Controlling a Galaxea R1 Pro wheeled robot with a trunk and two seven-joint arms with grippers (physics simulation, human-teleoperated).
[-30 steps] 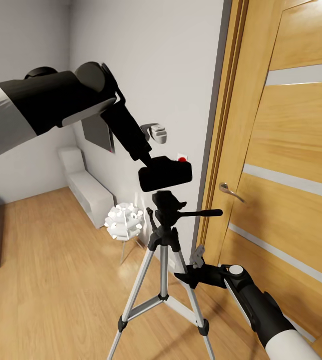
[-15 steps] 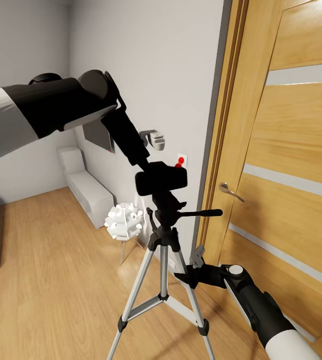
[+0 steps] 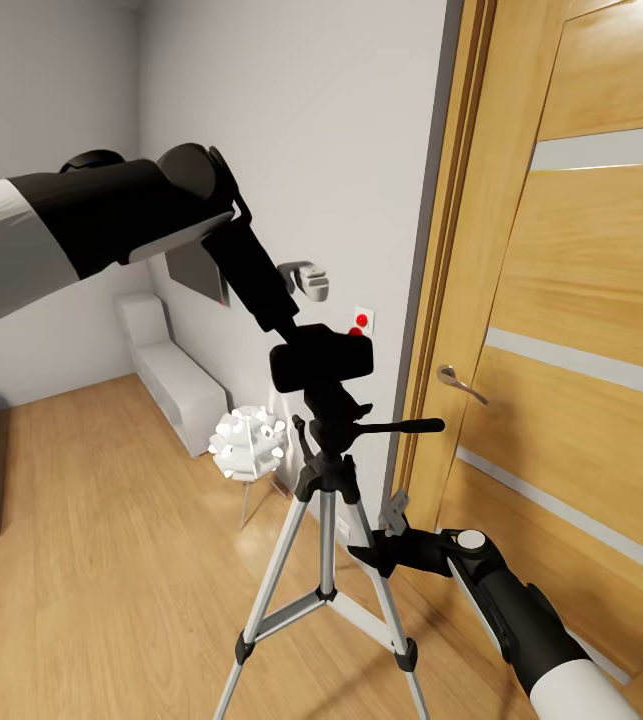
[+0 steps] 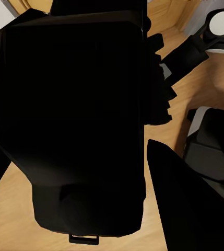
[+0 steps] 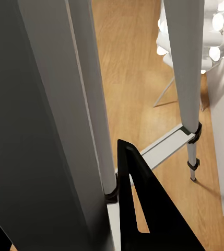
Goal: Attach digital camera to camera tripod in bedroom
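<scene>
The left claw [image 3: 289, 330] has hold of the digital camera [image 3: 322, 360], which sits right on the black head of the camera tripod [image 3: 327, 480], beside the wooden door [image 3: 581, 350]. The right claw [image 3: 393, 512] is low by a silver leg; can't tell if it's gripping it.

Light wood floor [image 3: 111, 560]: plank boards running to the white walls and the wooden door [image 3: 581, 380]. Standing on it: camera tripod [image 3: 326, 540], silver legs splayed, black feet, near the door; white spiky-ball lamp [image 3: 248, 442] on thin legs behind the tripod; low white bench [image 3: 176, 375] against the wall.
</scene>
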